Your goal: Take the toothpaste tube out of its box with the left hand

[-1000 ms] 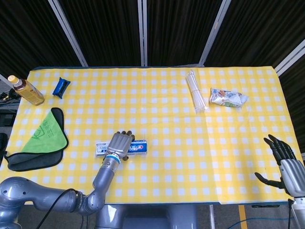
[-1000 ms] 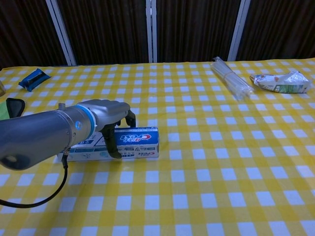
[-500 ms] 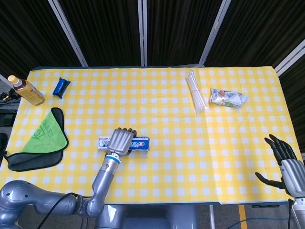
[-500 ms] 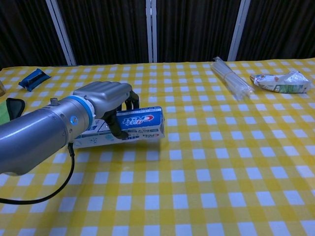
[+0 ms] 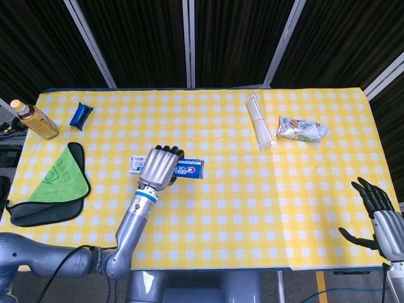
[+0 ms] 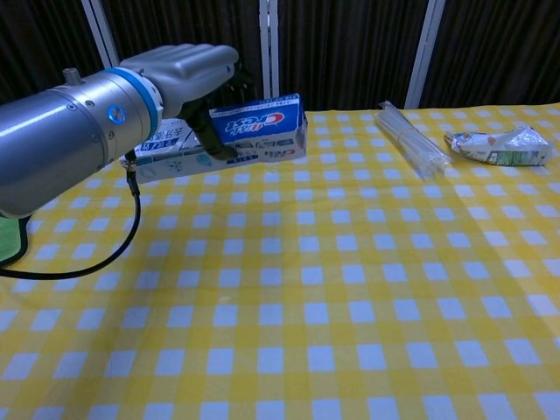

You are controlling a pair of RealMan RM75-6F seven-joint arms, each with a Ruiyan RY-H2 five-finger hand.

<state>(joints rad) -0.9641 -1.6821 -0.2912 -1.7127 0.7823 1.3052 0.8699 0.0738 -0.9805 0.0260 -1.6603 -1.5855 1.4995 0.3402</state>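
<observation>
Toothpaste box (image 6: 229,133): held above the table's left half, lengthwise, level, well off the checked cloth (image 5: 221,208).
Left hand (image 5: 158,167): fingers (image 6: 210,131) clamped round the box's middle.
Right hand (image 5: 377,218): off the table's right near corner, fingers apart, empty.
Tube: not visible; presumably inside the box.
Handling note: a one-handed grip mid-box leaves both end flaps closed. Best to brace the box, open one flap, then draw the tube out along its length without crushing the carton.

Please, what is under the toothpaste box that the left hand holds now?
Only the yellow checked tablecloth lies under the toothpaste box, which the left hand holds lifted above the table. The fingers cover the box's middle, and the closed box hides whatever is inside.
</observation>
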